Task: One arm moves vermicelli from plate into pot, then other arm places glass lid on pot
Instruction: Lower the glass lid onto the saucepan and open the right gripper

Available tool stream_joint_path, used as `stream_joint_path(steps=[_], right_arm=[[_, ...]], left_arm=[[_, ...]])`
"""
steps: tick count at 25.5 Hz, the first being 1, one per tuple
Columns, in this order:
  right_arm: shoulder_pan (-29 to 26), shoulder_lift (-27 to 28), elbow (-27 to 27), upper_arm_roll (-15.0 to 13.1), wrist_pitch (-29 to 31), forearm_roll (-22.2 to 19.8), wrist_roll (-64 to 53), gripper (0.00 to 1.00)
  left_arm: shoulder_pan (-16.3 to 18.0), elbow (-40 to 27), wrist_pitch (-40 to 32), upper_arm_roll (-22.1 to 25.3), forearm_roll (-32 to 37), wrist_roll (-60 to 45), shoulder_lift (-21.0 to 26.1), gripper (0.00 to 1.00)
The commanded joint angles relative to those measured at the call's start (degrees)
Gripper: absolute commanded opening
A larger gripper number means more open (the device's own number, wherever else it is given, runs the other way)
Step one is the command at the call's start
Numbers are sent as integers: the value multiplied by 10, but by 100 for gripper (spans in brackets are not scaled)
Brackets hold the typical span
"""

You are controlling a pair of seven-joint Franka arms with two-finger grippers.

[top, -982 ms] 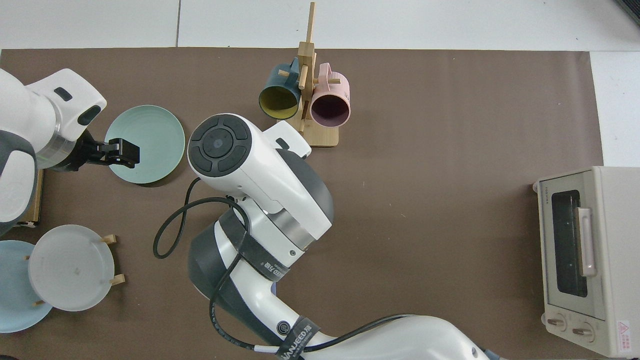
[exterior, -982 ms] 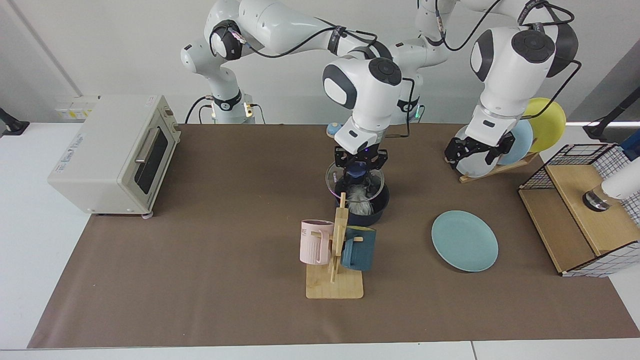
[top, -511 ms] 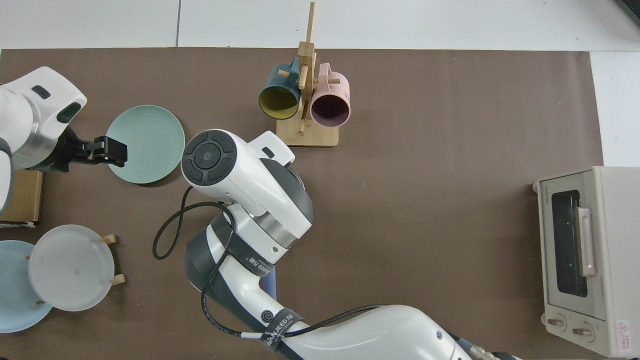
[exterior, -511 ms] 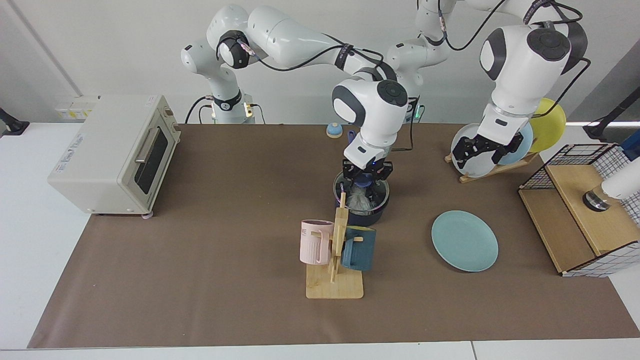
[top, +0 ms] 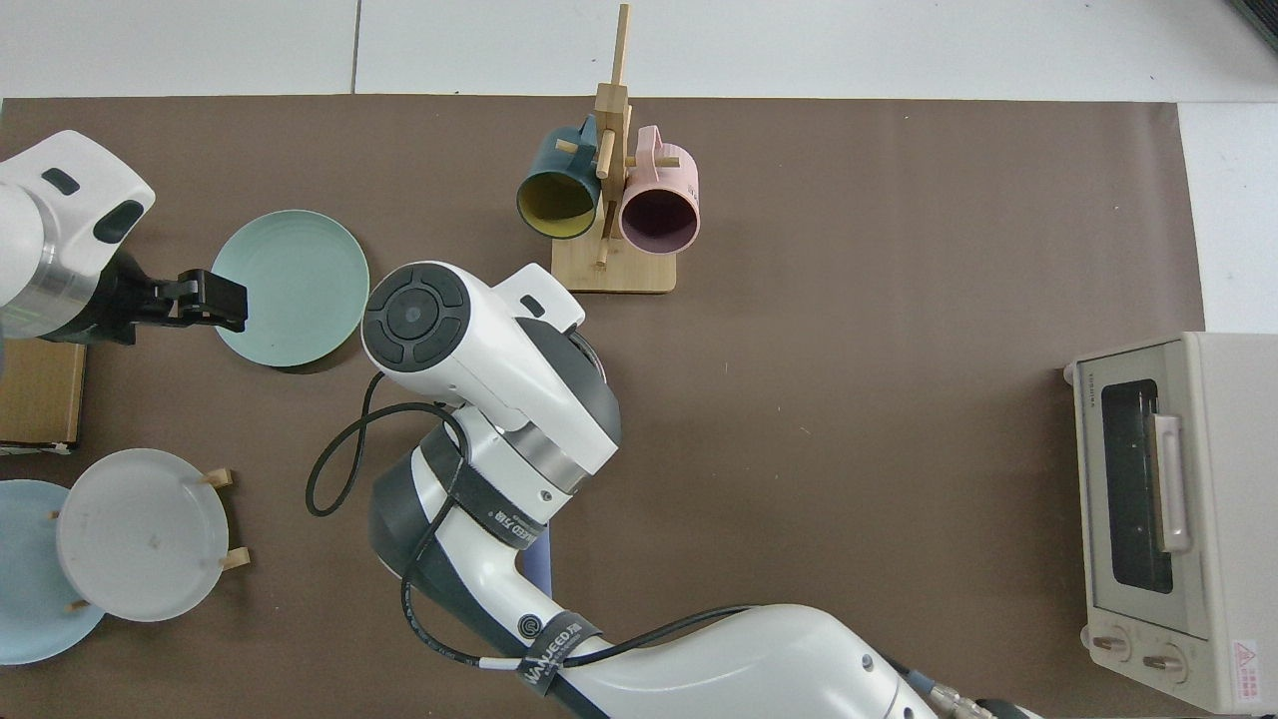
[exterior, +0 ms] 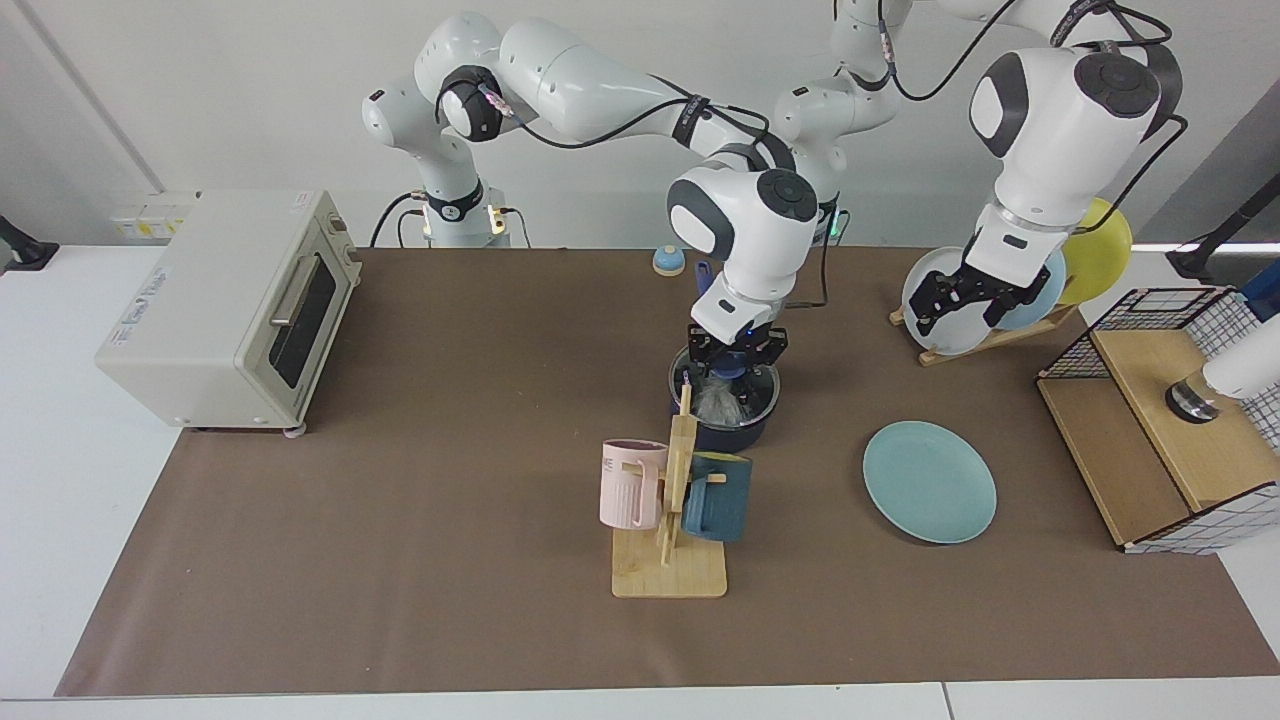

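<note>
The dark navy pot [exterior: 728,432] stands at mid-table, just behind the mug stand. The glass lid [exterior: 762,385] lies on its rim. Through the glass the white vermicelli [exterior: 716,402] shows inside the pot. My right gripper [exterior: 737,358] reaches down from above and is shut on the lid's blue knob. In the top view the right arm hides the pot, and only its blue handle [top: 539,571] shows. The teal plate [exterior: 930,482] [top: 290,288] lies bare. My left gripper [exterior: 963,305] [top: 215,300] hangs open and holds nothing, raised by the plate's edge in front of the upright plates.
A wooden stand [exterior: 670,570] with a pink mug [exterior: 630,485] and a dark teal mug [exterior: 716,497] is close in front of the pot. A toaster oven [exterior: 230,300] stands at one end. A rack of upright plates [exterior: 1000,290] and a wire basket [exterior: 1160,400] stand at the other.
The right gripper has lowered the tilted lid flat onto the pot. The left gripper has barely moved.
</note>
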Motion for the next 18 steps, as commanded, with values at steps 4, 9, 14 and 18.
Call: stream_joint_path(steps=[4, 9, 14, 18], right_arm=[[1, 15, 19, -1, 6, -7, 6, 0], [1, 14, 19, -1, 6, -8, 5, 0], [1, 14, 17, 0, 6, -10, 5, 23], [7, 13, 17, -2, 5, -12, 6, 100]], left_arm=[[-3, -9, 14, 4, -11, 10, -11, 100], [-10, -9, 21, 31, -33, 34, -9, 100], [-91, -5, 21, 119, -39, 49, -13, 100], [-93, -5, 18, 124, -38, 55, -15, 100]])
